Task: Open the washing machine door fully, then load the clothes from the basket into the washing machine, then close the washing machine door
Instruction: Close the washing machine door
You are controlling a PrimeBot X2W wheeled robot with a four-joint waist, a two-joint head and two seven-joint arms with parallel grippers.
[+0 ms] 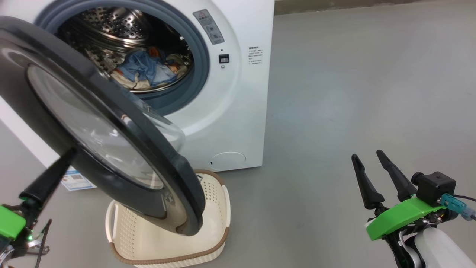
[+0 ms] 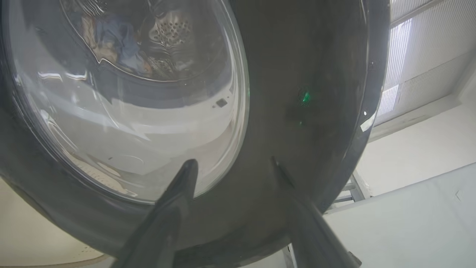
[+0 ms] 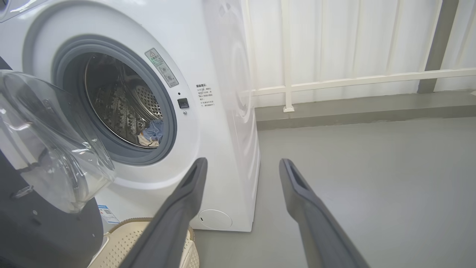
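The washing machine point(image 1: 230, 111) fills the upper left of the head view, mouth facing lower right. The washing machine door point(image 1: 156, 149) stands half open on a diagonal from upper left to lower centre, glass bulging toward the drum, above the basket point(image 1: 219, 208) on the floor. The clothes point(image 1: 148, 69) lie bunched low in the drum. The left gripper point(image 2: 232, 160), spread wide and holding nothing, points at the door's black rim, the right gripper point(image 1: 367, 153) hangs wide and bare at lower right, and the grey triangle warning label point(image 1: 209, 26), print block point(image 1: 256, 56) and blue sticker point(image 1: 76, 178) are too small to read.
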